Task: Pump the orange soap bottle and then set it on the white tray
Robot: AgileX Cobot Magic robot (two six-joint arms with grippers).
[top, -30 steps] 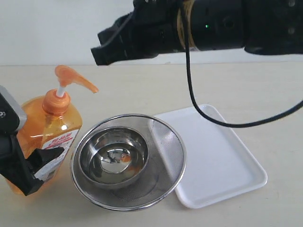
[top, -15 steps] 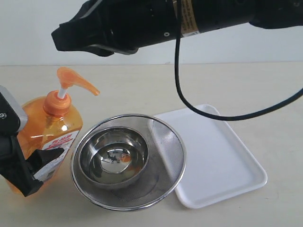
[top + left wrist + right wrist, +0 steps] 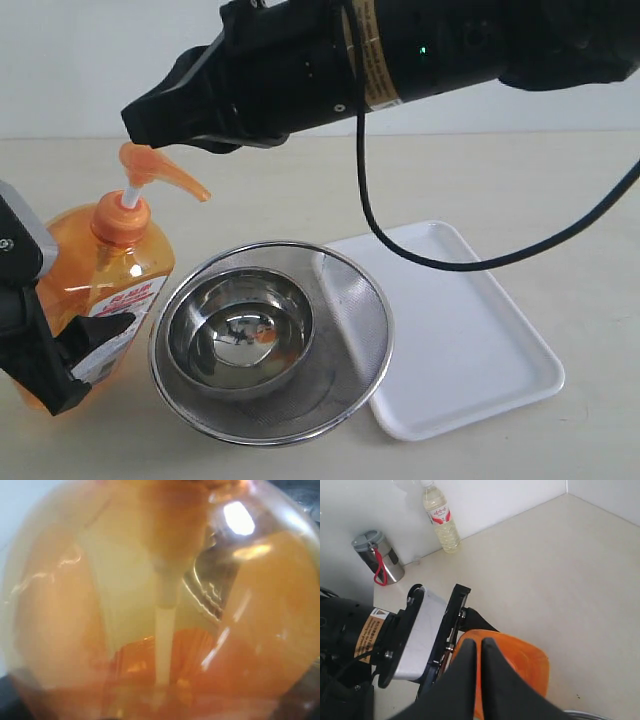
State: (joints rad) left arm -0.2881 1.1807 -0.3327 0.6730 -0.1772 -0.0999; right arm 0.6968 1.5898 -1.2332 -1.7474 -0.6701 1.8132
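The orange soap bottle [image 3: 105,265] is held tilted at the left of the exterior view, its pump nozzle [image 3: 160,172] raised on a white stem. My left gripper [image 3: 88,338] is shut on the bottle's lower body, with one black finger [image 3: 100,332] across the label. The left wrist view is filled by the orange soap bottle [image 3: 160,605], and the jaws are hidden there. My right gripper [image 3: 135,122] is shut and hovers just above the pump head. In the right wrist view the right gripper [image 3: 481,644] sits over the orange soap bottle [image 3: 525,662]. The white tray [image 3: 480,350] lies at the right.
A round steel mesh strainer [image 3: 345,380] with a steel bowl [image 3: 240,330] inside sits between bottle and tray, overlapping the tray's left edge. A black cable [image 3: 400,230] hangs from the right arm over the tray. By the wall stand a water bottle [image 3: 441,517] and a steel tumbler [image 3: 380,557].
The right arm has moved a little to the left, so its shut tip now sits just over the pump head. The bottle and left gripper have not moved.
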